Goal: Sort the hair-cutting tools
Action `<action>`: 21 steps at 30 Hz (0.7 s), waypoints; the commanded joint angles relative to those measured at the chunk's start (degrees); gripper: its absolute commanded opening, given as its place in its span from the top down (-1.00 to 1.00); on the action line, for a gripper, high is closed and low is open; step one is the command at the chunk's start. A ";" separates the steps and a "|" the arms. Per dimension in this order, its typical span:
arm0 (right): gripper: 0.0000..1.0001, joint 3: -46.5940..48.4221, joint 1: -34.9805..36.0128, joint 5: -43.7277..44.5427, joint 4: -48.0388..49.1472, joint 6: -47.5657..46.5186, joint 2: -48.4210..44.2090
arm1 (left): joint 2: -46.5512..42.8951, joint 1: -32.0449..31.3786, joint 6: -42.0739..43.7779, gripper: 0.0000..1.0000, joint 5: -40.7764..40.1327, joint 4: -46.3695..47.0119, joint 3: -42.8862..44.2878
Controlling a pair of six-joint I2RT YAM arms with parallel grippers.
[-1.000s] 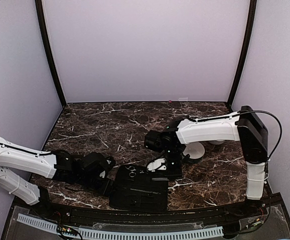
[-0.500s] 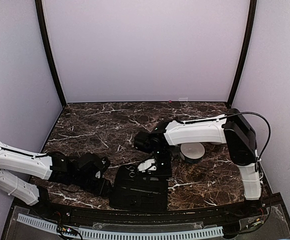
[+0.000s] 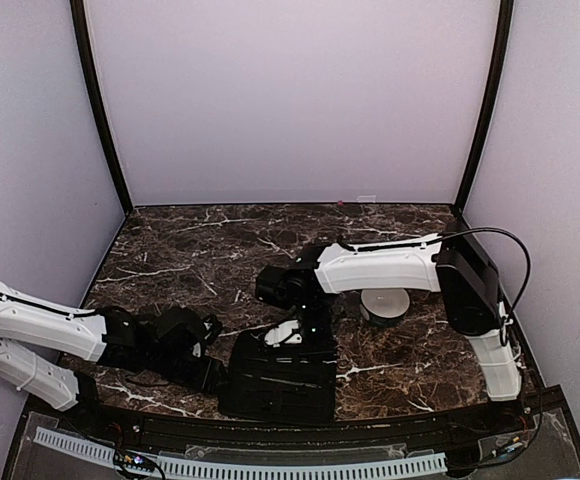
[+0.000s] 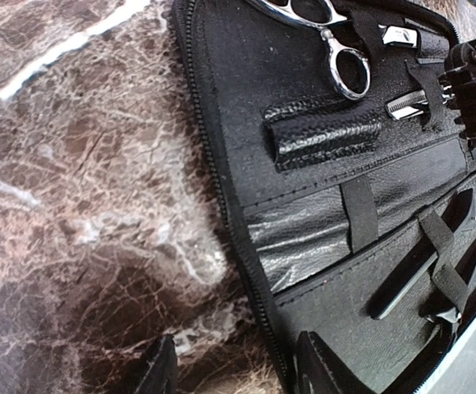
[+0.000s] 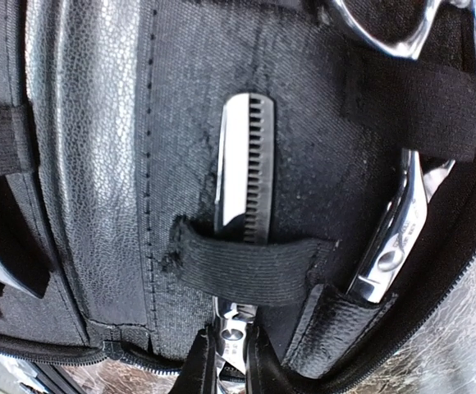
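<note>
The open black zip case [image 3: 275, 382] lies at the near edge. Toothed thinning scissors [image 5: 246, 164] sit under an elastic strap [image 5: 254, 264] in it. My right gripper [image 5: 230, 359] is shut on their pivot end, and shows over the case's far edge in the top view [image 3: 305, 335]. Other silvery scissors [image 5: 395, 234] lie beside them, with their ring handles [image 4: 338, 48] in the left wrist view. Slim dark comb-like pieces [image 4: 406, 279] sit in the lower pockets. My left gripper [image 4: 234, 373] is open, straddling the case's left zip edge [image 4: 221, 189].
A round white bowl [image 3: 384, 303] stands on the dark marble table [image 3: 200, 250] under the right arm. The right arm reaches across from the right side. The left arm lies low along the table's front left. Purple walls enclose the table.
The right arm has swung left, carrying its gripper from the case's right far corner to over the strapped scissors. The left gripper has shifted slightly at the case's left edge.
</note>
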 commanded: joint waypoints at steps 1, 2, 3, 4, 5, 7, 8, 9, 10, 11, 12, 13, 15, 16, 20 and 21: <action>1.00 2.10 1.28 -1.92 0.84 0.17 2.64 | 1.12 0.24 -0.25 -0.01 1.54 2.20 -0.85; 1.00 2.54 1.33 -2.13 0.76 0.20 2.84 | 1.58 0.24 -0.25 -0.02 1.95 2.59 -0.79; 1.00 2.96 1.47 -2.36 0.74 0.33 3.08 | 1.92 0.24 -0.26 -0.01 2.23 2.85 -0.70; 1.00 3.30 1.56 -2.59 0.57 0.31 3.27 | 2.31 0.24 -0.18 -0.01 2.35 3.01 -0.56; 1.00 3.61 1.58 -2.56 0.39 0.40 3.45 | 2.62 0.24 -0.09 -0.01 2.25 2.85 -0.39; 0.95 3.79 1.62 -2.51 0.24 0.35 3.16 | 2.73 0.24 -0.35 0.00 0.92 1.55 0.15; 0.91 3.53 1.62 -2.56 0.18 0.41 2.62 | 2.39 0.24 -0.45 0.01 0.19 1.31 0.19; 0.84 2.95 1.66 -2.33 0.26 0.36 1.84 | 1.97 0.24 -0.36 0.01 -0.23 1.27 0.20; 0.76 2.06 1.60 -1.82 0.56 0.42 0.67 | 1.56 0.24 -0.27 0.01 -0.52 1.23 0.13; 0.70 0.96 1.58 -1.27 0.96 0.40 -0.62 | 1.06 0.24 -0.21 0.01 -0.65 1.23 0.05; 0.66 -0.19 1.45 -0.95 1.16 0.24 -1.99 | 0.78 0.24 -0.18 0.01 -0.72 1.22 -0.09; 0.61 -1.26 1.36 -0.59 1.34 0.18 -3.20 | 0.68 0.24 -0.12 0.01 -0.72 1.27 -0.13; 0.54 -3.23 1.14 0.24 1.91 0.36 -5.64 | 0.73 0.24 -0.08 0.00 -0.64 1.14 -0.25; 0.53 -4.00 1.06 0.47 2.04 0.38 -7.08 | 0.84 0.24 -0.08 0.01 -0.64 1.12 -0.24; 0.51 -7.23 0.76 1.77 3.03 0.17 -10.51 | 1.13 0.24 0.01 0.01 -0.32 0.89 -0.21; 0.51 -8.27 0.71 1.92 3.36 0.05 -11.23 | 1.13 0.24 0.16 0.01 -0.38 0.84 -0.12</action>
